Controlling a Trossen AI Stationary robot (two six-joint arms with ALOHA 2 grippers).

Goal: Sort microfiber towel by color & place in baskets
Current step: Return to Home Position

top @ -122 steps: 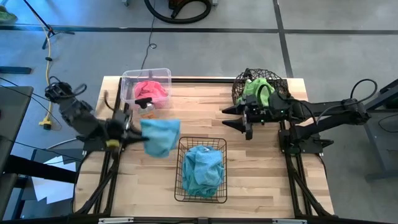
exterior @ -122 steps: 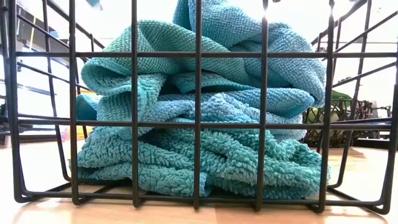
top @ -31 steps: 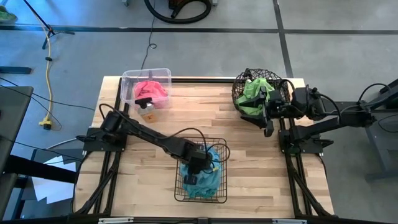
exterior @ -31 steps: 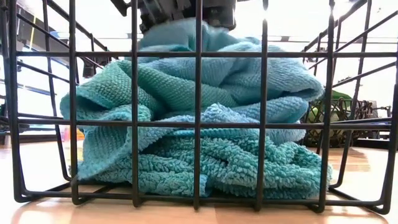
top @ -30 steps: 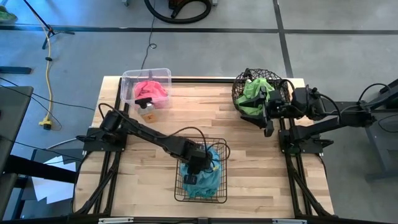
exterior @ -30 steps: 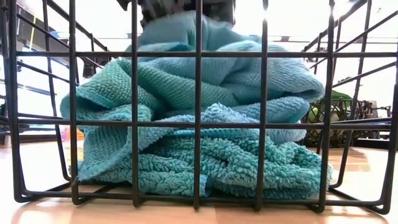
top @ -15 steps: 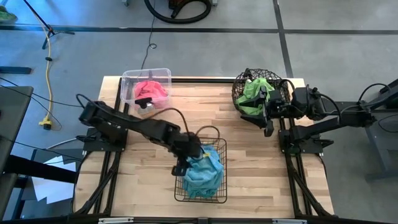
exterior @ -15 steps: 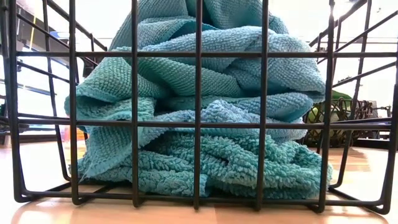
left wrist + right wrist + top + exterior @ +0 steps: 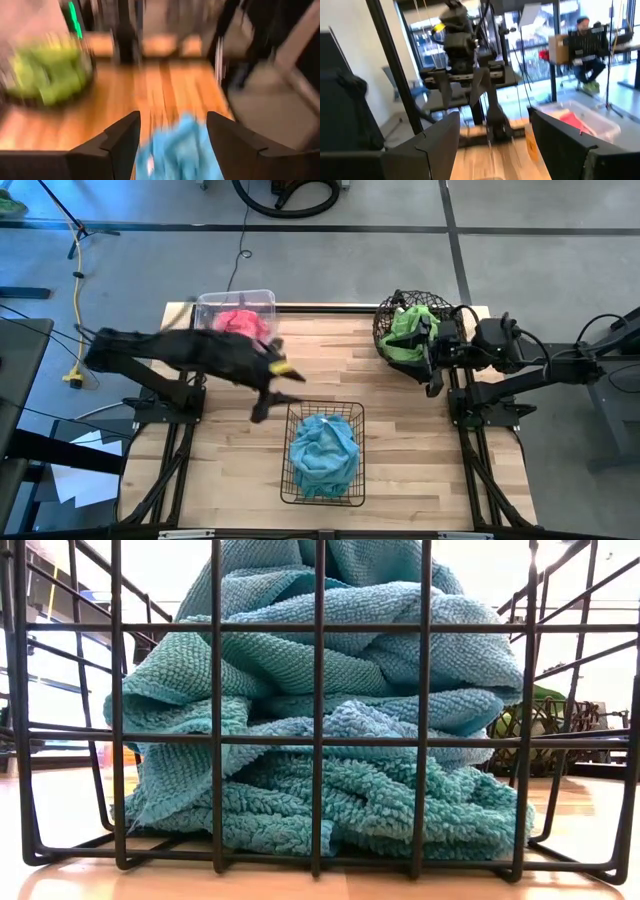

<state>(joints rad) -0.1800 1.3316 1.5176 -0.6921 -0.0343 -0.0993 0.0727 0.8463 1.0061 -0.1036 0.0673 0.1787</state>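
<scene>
Several light blue microfiber towels (image 9: 323,450) lie heaped in the black wire-grid basket (image 9: 290,480) near the table's front; in the low view the pile (image 9: 330,740) fills the space behind the grid (image 9: 214,690). Pink towels (image 9: 240,322) lie in the clear tub (image 9: 208,308) at the far left. Lime green towels (image 9: 408,328) fill the round wire basket (image 9: 385,320) at the far right. My left gripper (image 9: 272,402) hangs open above the table, just left of the grid basket's far corner, with nothing between its fingers (image 9: 172,117). My right gripper (image 9: 432,375) waits open beside the round basket.
Bare wooden tabletop (image 9: 330,370) lies between the three baskets. A small bottle (image 9: 237,358) stands just in front of the clear tub, partly under my left arm. In the right wrist view a person (image 9: 585,45) sits in the room beyond the table.
My left gripper has let go of the blue towel in the grid basket, risen and swung back toward the table's far left, tipping up from pointing steeply down. The towel stays on the pile, whose top has sprung up after the gripper left it.
</scene>
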